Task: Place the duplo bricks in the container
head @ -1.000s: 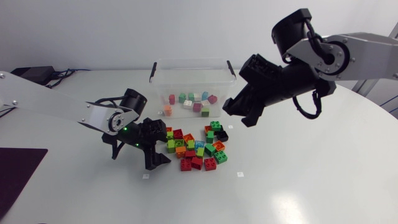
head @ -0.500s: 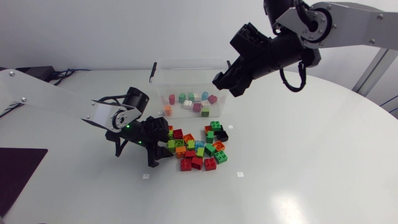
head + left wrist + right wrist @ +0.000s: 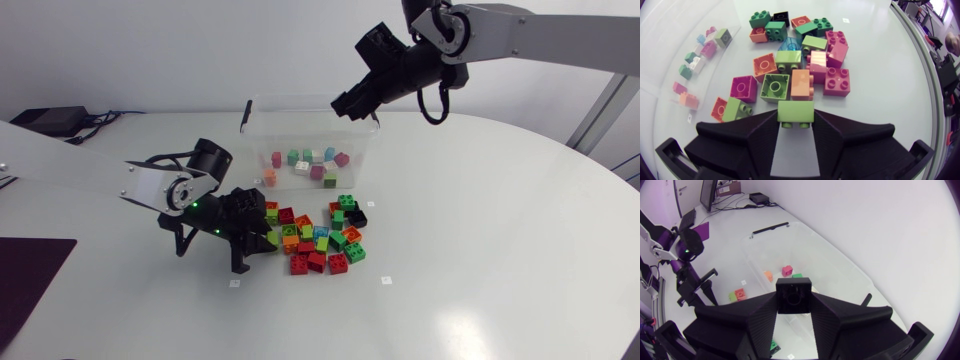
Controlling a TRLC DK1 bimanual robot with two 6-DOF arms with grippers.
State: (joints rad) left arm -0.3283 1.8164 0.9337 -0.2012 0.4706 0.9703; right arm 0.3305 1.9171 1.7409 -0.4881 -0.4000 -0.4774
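Two robot arms over a round white worktop [image 3: 480, 250] scattered with toy bricks. The left arm [image 3: 90, 175] comes in low from the side, its end at the edge of a loose pile of bricks [image 3: 318, 238]. The pile is red, green, orange, blue and black, and lies just in front of a clear plastic container [image 3: 365, 140].

The left fingers [image 3: 755, 140] are clenched on a light-green brick [image 3: 795, 111], pinched at the tips from two sides. It sits down at the level of the worktop, with its studs facing back between the fingers. Directly ahead of it lie an orange brick [image 3: 801, 84] and an upturned green brick [image 3: 774, 87] showing its hollow underside. The rest of the pile spreads out beyond them.

The right arm [image 3: 540, 30] comes in high from the opposite side. The right fingers [image 3: 750, 320] grasp a black brick [image 3: 793, 295], gripped on both flanks. It is held in the air above the open-topped container, near the far corner on the right arm's side in the overhead view.

On the container's floor lies a thin scatter of sorted bricks [image 3: 305, 160] in pink, green, white, blue and orange, most of them close together. A black latch [image 3: 245, 115] stands at each end of the container.

A dark mat [image 3: 25, 270] lies at the worktop's edge on the left arm's side. Two small white markers [image 3: 233, 283] sit on the bare surface near the pile.
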